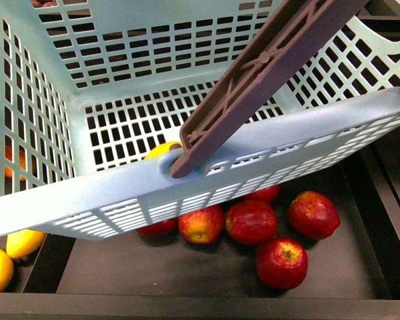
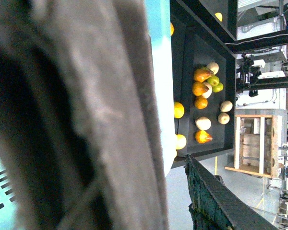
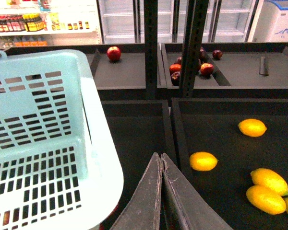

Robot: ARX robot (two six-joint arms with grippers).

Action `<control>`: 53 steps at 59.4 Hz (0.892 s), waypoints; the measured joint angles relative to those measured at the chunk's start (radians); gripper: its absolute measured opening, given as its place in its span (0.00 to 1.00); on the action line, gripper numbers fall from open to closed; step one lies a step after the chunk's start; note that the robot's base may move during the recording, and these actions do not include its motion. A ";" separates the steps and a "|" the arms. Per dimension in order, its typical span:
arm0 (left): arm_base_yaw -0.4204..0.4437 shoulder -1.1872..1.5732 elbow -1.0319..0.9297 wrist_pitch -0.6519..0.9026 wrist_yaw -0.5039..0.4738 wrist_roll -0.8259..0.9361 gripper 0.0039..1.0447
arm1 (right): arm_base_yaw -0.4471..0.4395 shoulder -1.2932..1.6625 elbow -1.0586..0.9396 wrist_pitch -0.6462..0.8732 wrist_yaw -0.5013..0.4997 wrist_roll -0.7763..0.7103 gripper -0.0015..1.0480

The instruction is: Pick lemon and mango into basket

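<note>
The light teal basket [image 1: 120, 200] hangs tilted and fills the front view, its brown handle [image 1: 267, 73] running up to the right. My left gripper [image 2: 153, 206] is shut on the basket handle [image 2: 110, 120], which fills the left wrist view. A yellow fruit [image 1: 161, 148] lies inside the basket; I cannot tell which fruit it is. My right gripper [image 3: 161, 155] is shut and empty, beside the basket's rim [image 3: 103, 158]. Lemons [image 3: 203, 161] lie in the dark tray just beyond its tips. Mangoes [image 3: 270, 179] lie further along the same tray.
Several red apples [image 1: 251, 221] lie in a dark tray under the basket. Two yellow fruits [image 1: 23, 241] lie in the neighbouring tray at lower left. A dark upright post [image 3: 194, 48] and tray dividers stand beyond the right gripper. Pears and round fruit [image 2: 201, 88] fill a far tray.
</note>
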 joint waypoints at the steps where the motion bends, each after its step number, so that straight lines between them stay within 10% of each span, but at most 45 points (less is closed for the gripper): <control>1: 0.000 0.000 0.000 0.000 0.000 0.000 0.26 | -0.006 -0.005 -0.004 -0.003 -0.008 0.000 0.02; 18: 0.000 0.000 0.000 0.000 0.007 0.000 0.26 | -0.082 -0.153 -0.081 -0.074 -0.077 -0.002 0.02; 43: -0.005 0.000 0.000 0.001 0.004 0.001 0.26 | -0.083 -0.172 -0.090 -0.080 -0.075 -0.002 0.92; 53: -0.013 0.000 0.000 0.002 0.026 -0.009 0.26 | -0.085 -0.176 -0.090 -0.080 -0.076 -0.003 0.92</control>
